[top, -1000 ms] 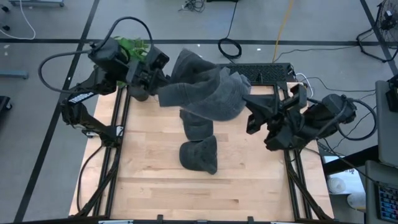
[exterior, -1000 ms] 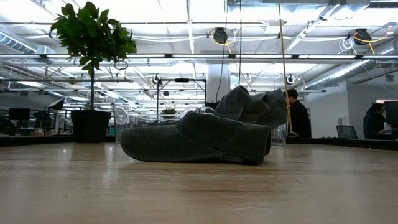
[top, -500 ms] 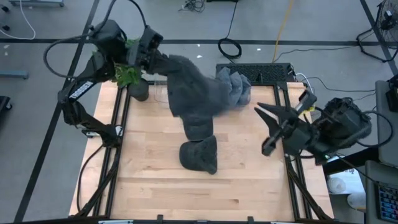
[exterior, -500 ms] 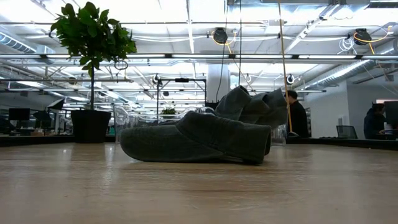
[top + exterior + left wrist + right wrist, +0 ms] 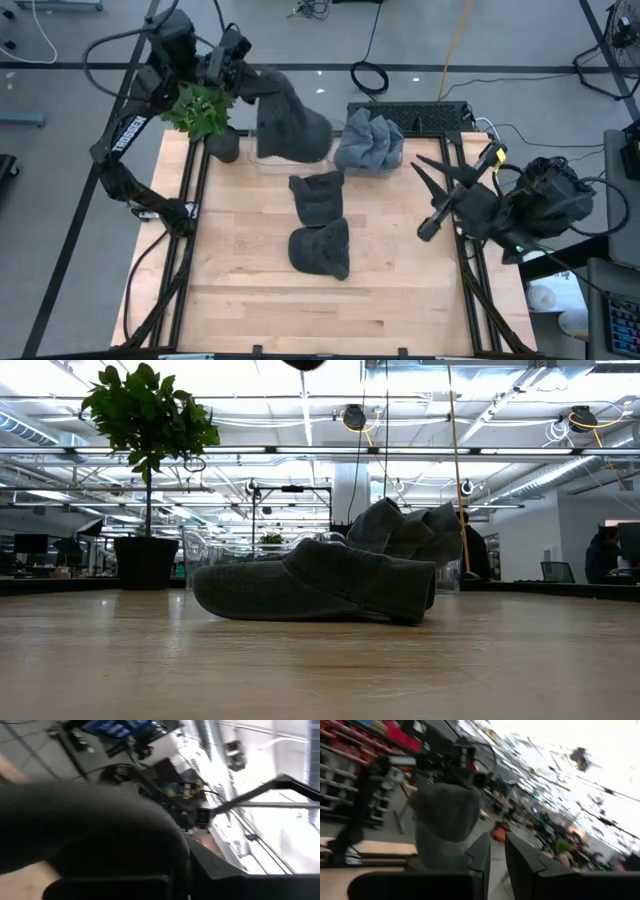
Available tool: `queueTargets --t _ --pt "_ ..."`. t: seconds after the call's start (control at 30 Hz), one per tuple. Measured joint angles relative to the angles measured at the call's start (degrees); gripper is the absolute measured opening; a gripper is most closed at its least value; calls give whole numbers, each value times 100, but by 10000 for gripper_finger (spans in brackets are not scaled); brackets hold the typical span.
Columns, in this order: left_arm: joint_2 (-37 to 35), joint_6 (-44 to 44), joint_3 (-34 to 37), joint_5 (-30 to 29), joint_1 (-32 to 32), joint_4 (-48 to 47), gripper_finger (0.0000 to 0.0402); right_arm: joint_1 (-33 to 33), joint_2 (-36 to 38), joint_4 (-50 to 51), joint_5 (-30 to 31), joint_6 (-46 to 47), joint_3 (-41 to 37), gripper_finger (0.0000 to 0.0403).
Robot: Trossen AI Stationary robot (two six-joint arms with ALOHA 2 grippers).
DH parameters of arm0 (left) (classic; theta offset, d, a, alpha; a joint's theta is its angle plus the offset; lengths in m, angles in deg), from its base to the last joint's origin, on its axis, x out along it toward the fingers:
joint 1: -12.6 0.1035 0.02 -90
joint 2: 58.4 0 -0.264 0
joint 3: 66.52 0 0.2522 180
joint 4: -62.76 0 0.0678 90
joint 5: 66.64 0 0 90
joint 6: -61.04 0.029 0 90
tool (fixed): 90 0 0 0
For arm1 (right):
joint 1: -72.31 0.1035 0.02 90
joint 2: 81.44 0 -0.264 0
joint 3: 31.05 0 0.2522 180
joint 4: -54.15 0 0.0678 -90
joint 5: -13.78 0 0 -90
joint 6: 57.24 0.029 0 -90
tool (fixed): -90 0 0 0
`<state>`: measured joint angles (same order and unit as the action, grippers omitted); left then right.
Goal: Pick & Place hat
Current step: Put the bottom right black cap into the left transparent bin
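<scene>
Above the bench's [image 5: 240, 300] far-left corner, left fingers [image 5: 247, 82] clamp a lifted hat [image 5: 288, 125]; right fingers [image 5: 432, 192] slightly open, empty.

Legible txt only in the high view. White label strip on the left arm [image 5: 123, 130] in the high view, reads "TROSSEN". Screen [image 5: 623, 325] at the right edge, high view: blue display, content unreadable. Nothing readable in the low view or either wrist view.
</scene>
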<state>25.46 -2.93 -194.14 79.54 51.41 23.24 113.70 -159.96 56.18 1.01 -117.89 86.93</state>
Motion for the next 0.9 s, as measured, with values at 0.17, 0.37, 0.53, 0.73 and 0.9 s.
queueTargets --t 0.17,0.37,0.53,0.73,0.9 --pt "70 393 0 -120 240 -633 19 -460 0 -2 422 12 0 43" --pt "294 1180 2 -810 249 -1717 19 -984 26 1 494 7 0 43" --pt "587 1917 0 -1579 247 -2421 19 -1328 26 433 501 301 -20 43" --pt "860 2547 2 -2302 266 -3077 19 -1565 26 599 501 593 -551 43" --pt "1023 2970 2 -2856 301 -3495 19 -1557 26 594 497 609 -1205 43"
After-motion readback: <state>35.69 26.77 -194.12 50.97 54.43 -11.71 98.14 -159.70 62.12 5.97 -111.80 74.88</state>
